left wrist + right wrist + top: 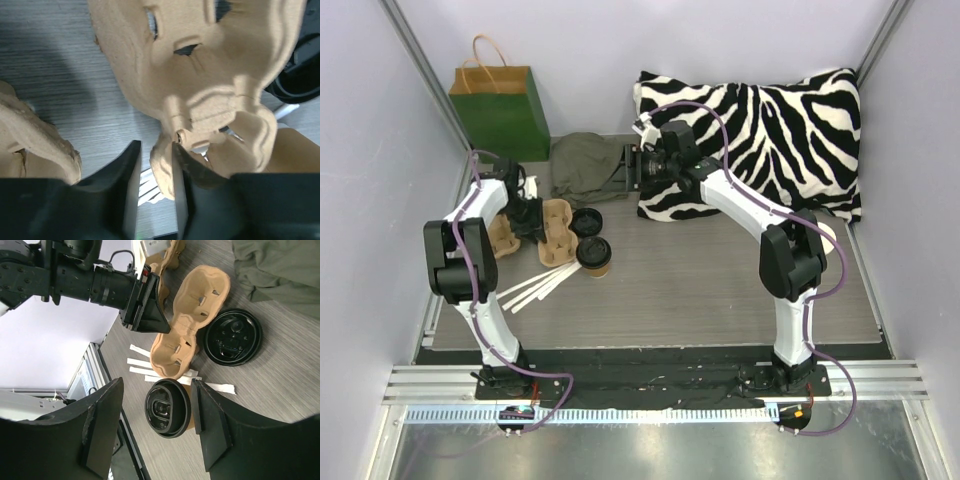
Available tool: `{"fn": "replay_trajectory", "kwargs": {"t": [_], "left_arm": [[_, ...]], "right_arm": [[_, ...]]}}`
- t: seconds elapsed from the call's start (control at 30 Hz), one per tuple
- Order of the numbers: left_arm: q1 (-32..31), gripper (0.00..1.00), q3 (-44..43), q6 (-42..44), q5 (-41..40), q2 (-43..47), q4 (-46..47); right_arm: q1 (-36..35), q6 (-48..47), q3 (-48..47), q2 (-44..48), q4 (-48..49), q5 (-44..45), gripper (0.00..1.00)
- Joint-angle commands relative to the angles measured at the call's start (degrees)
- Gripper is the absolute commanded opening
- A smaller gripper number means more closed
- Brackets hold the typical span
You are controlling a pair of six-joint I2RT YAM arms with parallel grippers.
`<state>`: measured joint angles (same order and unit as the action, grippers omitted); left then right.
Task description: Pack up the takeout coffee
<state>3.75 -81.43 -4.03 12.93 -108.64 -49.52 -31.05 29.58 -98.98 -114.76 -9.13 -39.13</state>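
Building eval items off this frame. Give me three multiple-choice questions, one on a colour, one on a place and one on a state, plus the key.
1. What colour is the paper bag at the back of the table?
A) red
B) green
C) white

2. Where is the takeout coffee?
A) standing on the table beside the pulp tray
B) inside the paper bag
C) on a pillow

3. How do the jaws of the right gripper stand?
A) shut on the cup
B) shut on a loose lid
C) open, holding nothing

Key:
1 B: the top view shows a green bag with tan handles.
2 A: the lidded cup stands on the wood-grain top next to the tray.
3 C: the right wrist view shows a wide gap between the jaws, with the cup well below them.
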Motion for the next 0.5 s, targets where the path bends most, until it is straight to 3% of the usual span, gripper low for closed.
{"fn": "replay_trajectory", "kwargs": {"t": [0.0, 0.2, 0.47], "left_arm": [[-0.3, 0.24, -0.6, 1.0, -1.7, -0.9, 1.4], [-0.1, 0.01, -5.1, 3.8, -4.1, -1.2, -1.0], [0.5, 0.00, -11.7, 8.9, -7.2, -4.4, -5.0]], "right_arm": [[0.6, -0.1, -0.4, 3.8, 1.4, -1.2, 0.64], [1.3, 0.5, -0.4, 3.5, 1.5, -1.6, 0.64], [1.3, 0.7, -0.5, 3.2, 1.8, -2.5, 0.64]]}}
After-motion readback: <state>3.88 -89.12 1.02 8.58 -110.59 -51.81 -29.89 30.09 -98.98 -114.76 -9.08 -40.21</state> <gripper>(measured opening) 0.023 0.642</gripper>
